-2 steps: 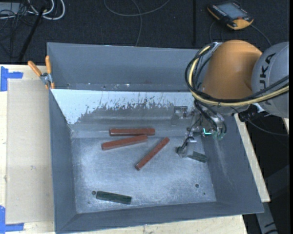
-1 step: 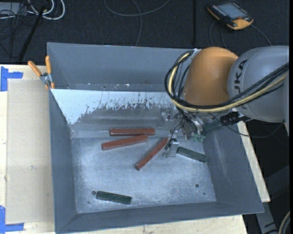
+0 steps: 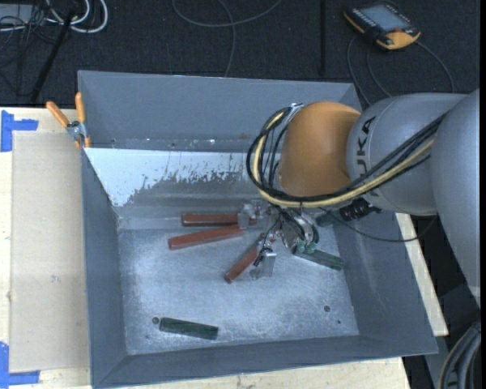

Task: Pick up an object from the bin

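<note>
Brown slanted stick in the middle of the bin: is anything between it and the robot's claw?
Nothing visible. The gripper sits right at the upper end of the slanted brown stick. The other brown sticks lie apart, to the left.

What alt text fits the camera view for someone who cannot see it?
The end effector is in the grey bin at the upper end of a slanted red-brown stick. Two more red-brown sticks lie left of it; a dark green stick lies by the front wall, a second green stick right of the end effector.
</note>
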Motion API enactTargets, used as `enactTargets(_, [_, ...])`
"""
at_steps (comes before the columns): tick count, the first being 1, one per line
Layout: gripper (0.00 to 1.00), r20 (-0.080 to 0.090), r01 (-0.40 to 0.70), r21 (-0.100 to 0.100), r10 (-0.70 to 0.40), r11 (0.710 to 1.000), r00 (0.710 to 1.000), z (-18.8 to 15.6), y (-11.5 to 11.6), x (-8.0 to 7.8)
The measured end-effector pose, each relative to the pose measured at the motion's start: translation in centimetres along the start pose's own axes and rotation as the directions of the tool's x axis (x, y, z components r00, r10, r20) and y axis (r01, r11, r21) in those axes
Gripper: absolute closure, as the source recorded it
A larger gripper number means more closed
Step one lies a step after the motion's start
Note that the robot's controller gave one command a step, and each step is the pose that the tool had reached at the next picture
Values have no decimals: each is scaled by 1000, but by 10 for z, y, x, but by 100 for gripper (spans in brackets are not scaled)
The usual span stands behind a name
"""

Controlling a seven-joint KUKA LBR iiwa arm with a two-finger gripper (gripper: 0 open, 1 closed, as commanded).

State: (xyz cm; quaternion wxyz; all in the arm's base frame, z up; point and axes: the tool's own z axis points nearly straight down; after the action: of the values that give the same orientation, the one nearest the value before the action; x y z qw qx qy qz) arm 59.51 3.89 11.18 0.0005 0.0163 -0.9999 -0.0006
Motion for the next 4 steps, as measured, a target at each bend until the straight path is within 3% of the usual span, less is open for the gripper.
enactTargets(1, [0, 0, 178, 1, -178, 984, 984, 19, 30, -20])
enactTargets(2, [0, 1, 129, 0, -129, 992, 992, 31, 27, 29])
enactTargets(3, [100, 1, 33, 1, -33, 999, 999, 42, 82, -21])
enactTargets(4, [0, -11, 34, 1, -34, 999, 999, 43, 82, -19])
